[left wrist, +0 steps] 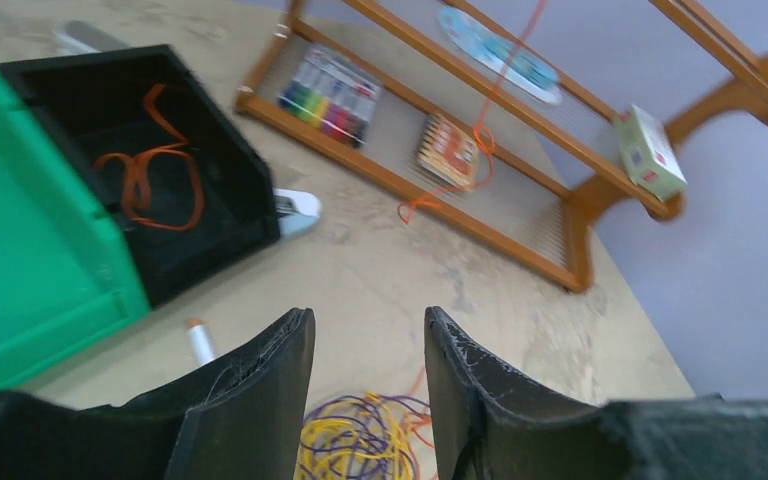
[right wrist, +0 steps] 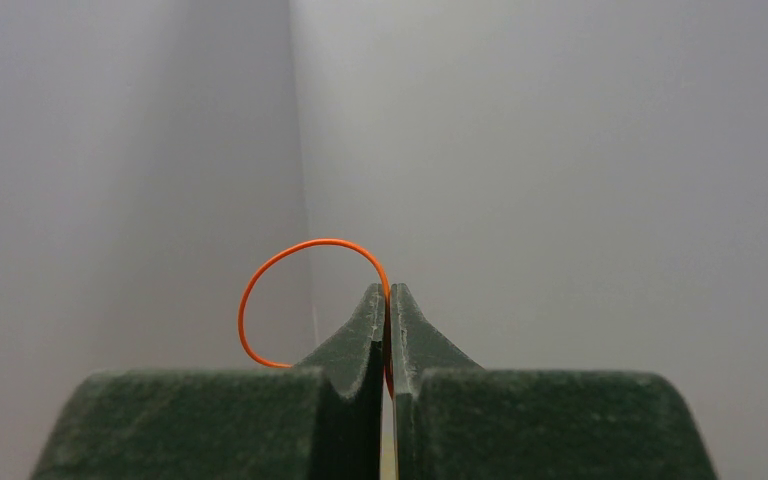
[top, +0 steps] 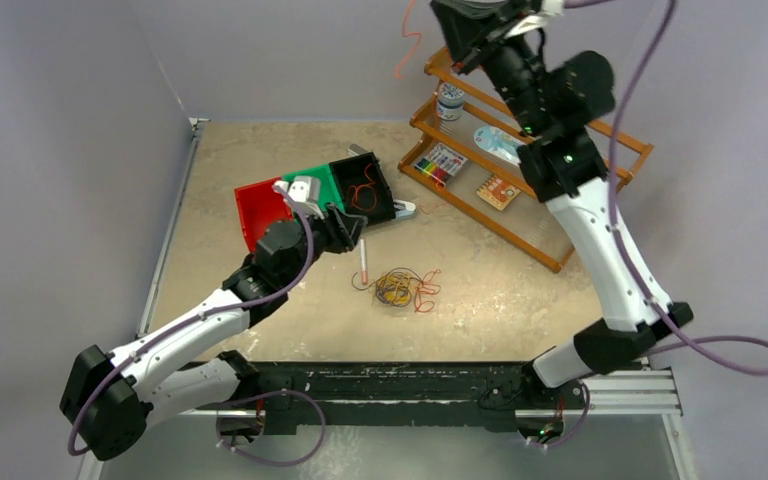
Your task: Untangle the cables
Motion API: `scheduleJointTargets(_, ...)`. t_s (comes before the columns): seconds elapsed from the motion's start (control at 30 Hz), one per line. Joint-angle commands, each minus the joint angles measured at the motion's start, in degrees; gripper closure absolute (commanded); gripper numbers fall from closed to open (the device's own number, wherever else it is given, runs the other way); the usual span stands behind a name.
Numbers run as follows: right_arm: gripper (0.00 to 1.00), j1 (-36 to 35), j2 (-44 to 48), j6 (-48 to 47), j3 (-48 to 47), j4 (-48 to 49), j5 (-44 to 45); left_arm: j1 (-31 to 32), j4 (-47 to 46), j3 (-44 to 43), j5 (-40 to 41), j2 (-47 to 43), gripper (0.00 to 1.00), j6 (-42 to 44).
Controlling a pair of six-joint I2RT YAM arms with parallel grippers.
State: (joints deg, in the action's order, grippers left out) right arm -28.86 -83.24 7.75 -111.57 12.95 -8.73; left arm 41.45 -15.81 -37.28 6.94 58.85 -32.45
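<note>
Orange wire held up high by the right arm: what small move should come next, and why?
Probably swing the right gripper down toward the black bin and release there. Its jaws are shut on the orange wire, which hangs clear of the bundle, and that bin already holds a coiled orange wire.
</note>
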Motion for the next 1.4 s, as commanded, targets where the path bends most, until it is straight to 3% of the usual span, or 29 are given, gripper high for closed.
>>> scheduleJointTargets(0.0,1.00,-0.07,-5.64,2.54,-3.37,4.89,-5.44,-3.51,5.91,0.60,9.72,-3.27,0.57,-3.43)
scheduleJointTargets(0.17,1.00,-0.08,-11.81,2.69,-7.06,6.71,-6.18,-6.58,9.58,1.39,9.69,-4.19,0.59,-4.97)
scheduleJointTargets(0.73,1.00,-0.12,-30.86,3.16,-21.55,10.58,-8.13,-7.22,11.49,1.54,11.51,-1.40,0.61,-4.09)
scheduleJointTargets(1.37,1.00,0.09,-33.65,1.21,-10.18,10.92,-10.40,-7.53,13.10,1.59,13.01,1.06,0.63,-4.36)
